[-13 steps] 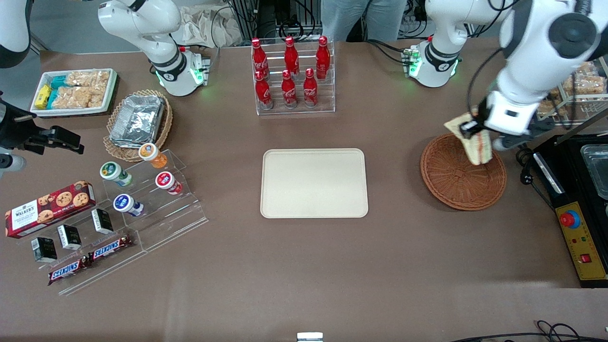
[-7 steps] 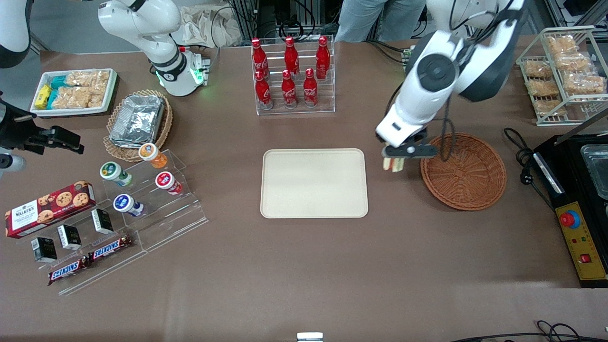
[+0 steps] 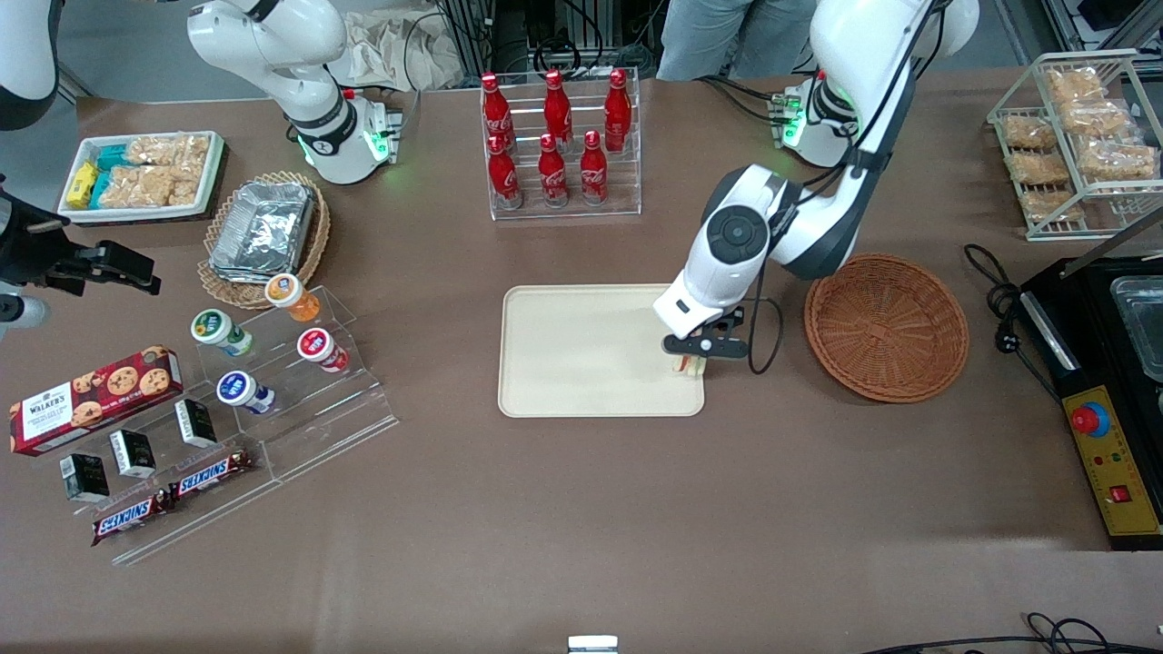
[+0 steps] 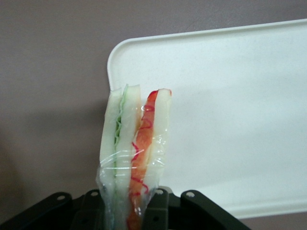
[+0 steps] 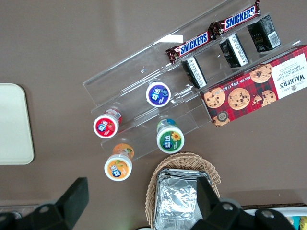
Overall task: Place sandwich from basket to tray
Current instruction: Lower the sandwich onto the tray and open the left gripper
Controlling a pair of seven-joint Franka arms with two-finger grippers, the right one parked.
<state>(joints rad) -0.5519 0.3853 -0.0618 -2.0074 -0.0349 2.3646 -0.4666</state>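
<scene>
My left gripper (image 3: 692,361) (image 4: 128,211) is shut on the sandwich (image 3: 690,366) (image 4: 135,143), a wrapped wedge of pale bread with green and red filling on its edge. It hangs over the cream tray (image 3: 581,350) (image 4: 230,115) at the corner nearest the basket and the front camera. Whether the sandwich touches the tray I cannot tell. The reddish-brown wicker basket (image 3: 886,327) stands beside the tray, toward the working arm's end, with nothing in it.
A clear rack of red cola bottles (image 3: 559,145) stands farther from the front camera than the tray. A black appliance with a yellow control box (image 3: 1113,454) lies at the working arm's end. Snack displays (image 3: 227,400) and a tan basket with foil containers (image 3: 263,232) lie toward the parked arm's end.
The gripper has carried the sandwich from above the basket, across the gap, to the tray's near corner, and come lower.
</scene>
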